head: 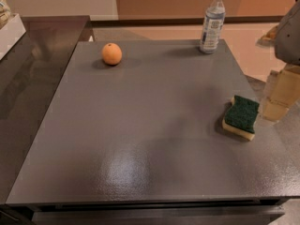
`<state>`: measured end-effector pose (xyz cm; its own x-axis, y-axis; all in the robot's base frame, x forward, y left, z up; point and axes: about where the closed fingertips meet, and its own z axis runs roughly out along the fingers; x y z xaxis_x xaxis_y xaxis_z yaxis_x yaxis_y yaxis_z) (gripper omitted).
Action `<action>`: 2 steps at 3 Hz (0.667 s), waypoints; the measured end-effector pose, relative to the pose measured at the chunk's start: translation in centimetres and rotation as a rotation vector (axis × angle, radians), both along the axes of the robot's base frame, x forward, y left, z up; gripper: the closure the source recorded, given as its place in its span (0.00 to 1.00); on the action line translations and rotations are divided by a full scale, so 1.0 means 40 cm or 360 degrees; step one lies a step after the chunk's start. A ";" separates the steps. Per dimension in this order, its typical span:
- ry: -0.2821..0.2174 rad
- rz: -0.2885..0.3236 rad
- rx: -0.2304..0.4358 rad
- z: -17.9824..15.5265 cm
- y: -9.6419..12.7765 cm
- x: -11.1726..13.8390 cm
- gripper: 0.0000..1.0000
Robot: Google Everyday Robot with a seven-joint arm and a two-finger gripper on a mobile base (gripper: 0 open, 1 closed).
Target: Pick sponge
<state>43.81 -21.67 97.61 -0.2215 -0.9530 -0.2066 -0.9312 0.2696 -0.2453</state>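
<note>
Hovering near the sponge [241, 116], which lies ungrasped on the worktop [140, 139].
Pincer [276, 102] hangs just beside the sponge; fully open. Next, probably: centre above the sponge, descend.

Small wavy-edged rectangular sponge [241, 117], dark green scouring top over pale yellow foam, lying flat green side up, slightly skewed, near right edge of grey tabletop [140, 125], just left of gripper [277, 104] at frame's right edge.
</note>
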 end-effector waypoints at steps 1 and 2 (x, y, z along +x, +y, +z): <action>-0.0002 -0.0002 0.0005 -0.007 -0.003 0.001 0.00; 0.0004 -0.0011 0.0020 -0.033 -0.016 -0.003 0.00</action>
